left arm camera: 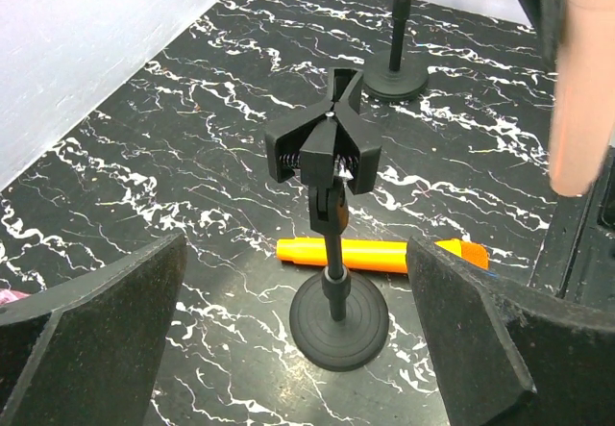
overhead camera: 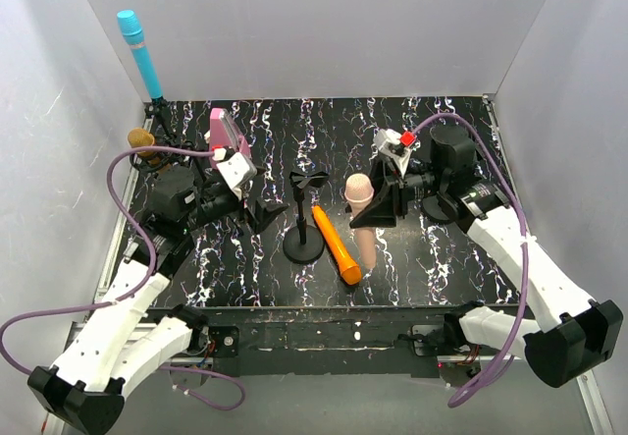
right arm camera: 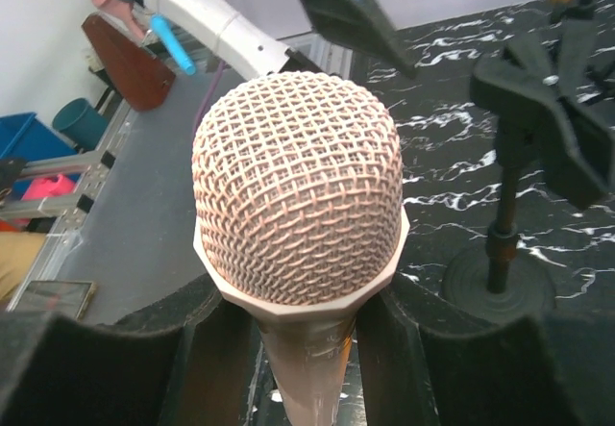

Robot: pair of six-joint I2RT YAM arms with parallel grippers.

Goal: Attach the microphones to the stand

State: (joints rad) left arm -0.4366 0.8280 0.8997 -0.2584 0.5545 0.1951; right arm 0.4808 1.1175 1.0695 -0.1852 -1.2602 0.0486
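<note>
Four microphones are in view. The peach-pink microphone (right arm camera: 298, 205) is clamped in the right pincer (overhead camera: 378, 207), whose jaws press on the handle just under the mesh head. It is held about upright, head up, so the long axis is nearly vertical. It stands just to the right of the empty stand (overhead camera: 304, 227) in the middle of the desk (overhead camera: 442, 258).

The orange microphone (overhead camera: 337, 246) lies flat on the desk between this stand and the held one. Its long axis runs diagonally, with the thick end toward the near edge. The left pincer (left arm camera: 295, 253) has its jaws spread wide apart and holds nothing; it faces the stand from the left.

The blue microphone (overhead camera: 140, 54) rises tilted from the far left corner. The gold microphone (overhead camera: 141, 138) is near it, mostly hidden.
</note>
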